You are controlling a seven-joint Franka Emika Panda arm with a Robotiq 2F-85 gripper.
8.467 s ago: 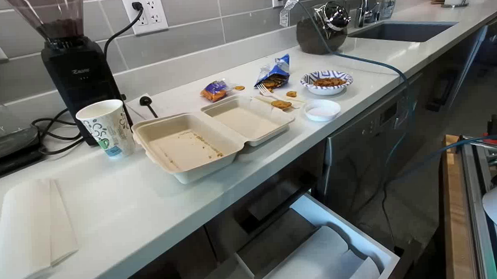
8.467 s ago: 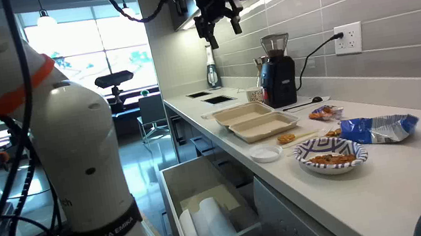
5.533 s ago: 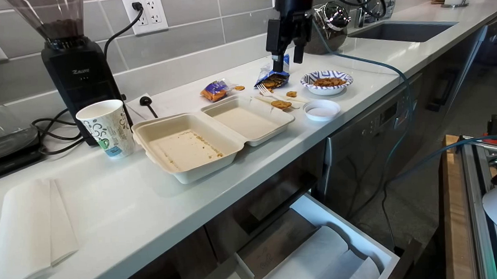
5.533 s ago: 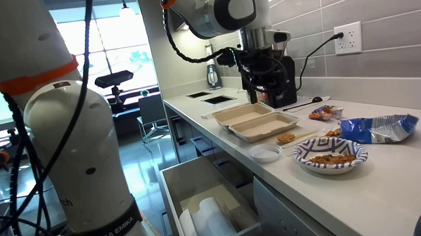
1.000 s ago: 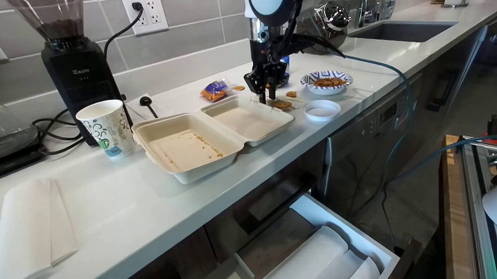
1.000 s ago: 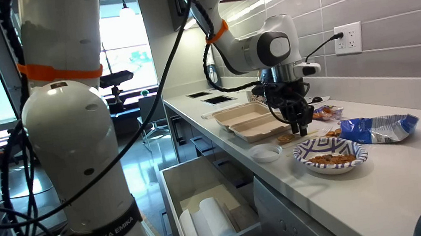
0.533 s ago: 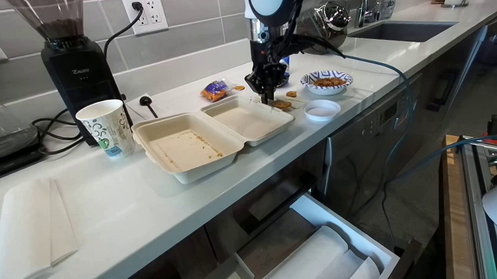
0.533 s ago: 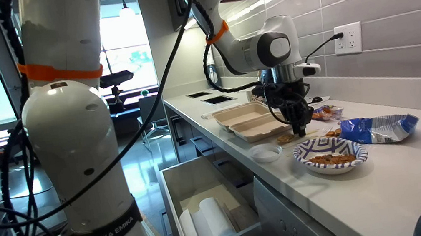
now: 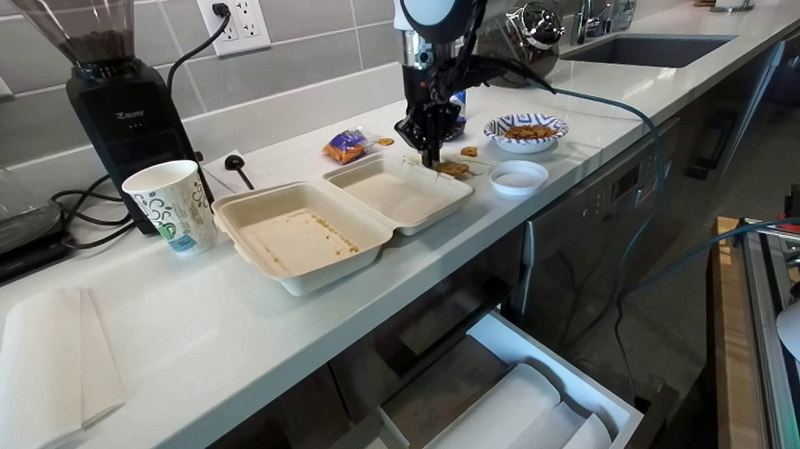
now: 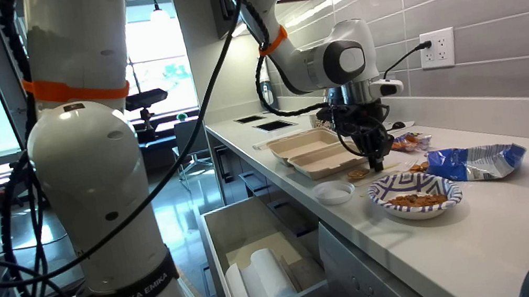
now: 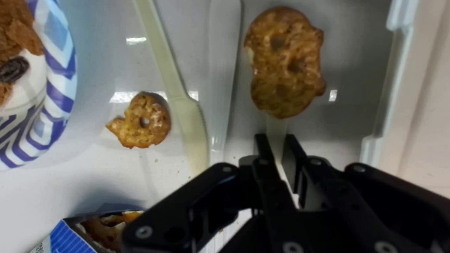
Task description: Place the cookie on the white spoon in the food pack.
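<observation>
The cookie (image 11: 284, 66), golden brown and lumpy with dark specks, rests on the bowl end of the pale white spoon (image 11: 276, 127). My gripper (image 11: 276, 138) points down at the counter with its jaws shut around the spoon's handle, just behind the cookie. In both exterior views the cookie (image 9: 454, 169) lies low beside the fingers, and the spoon is largely hidden. The food pack (image 9: 299, 232) stands unfolded with its two shallow halves up; crumbs lie in one half. Its near rim (image 11: 418, 102) runs along the right of the wrist view, close to the spoon.
A smaller cookie (image 11: 145, 121), a pale utensil (image 11: 181, 98) and a clear one (image 11: 222, 70) lie beside the spoon. Around them are a patterned bowl (image 10: 416, 193), a small white dish (image 10: 333, 193), a blue snack bag (image 10: 476, 162) and an orange-and-blue packet (image 9: 346, 146). A paper cup (image 9: 173, 207) stands behind the pack.
The arm came down from high above the counter to the spoon. Over the last second the fingers closed around its handle, while the arm and cookie stayed almost in place.
</observation>
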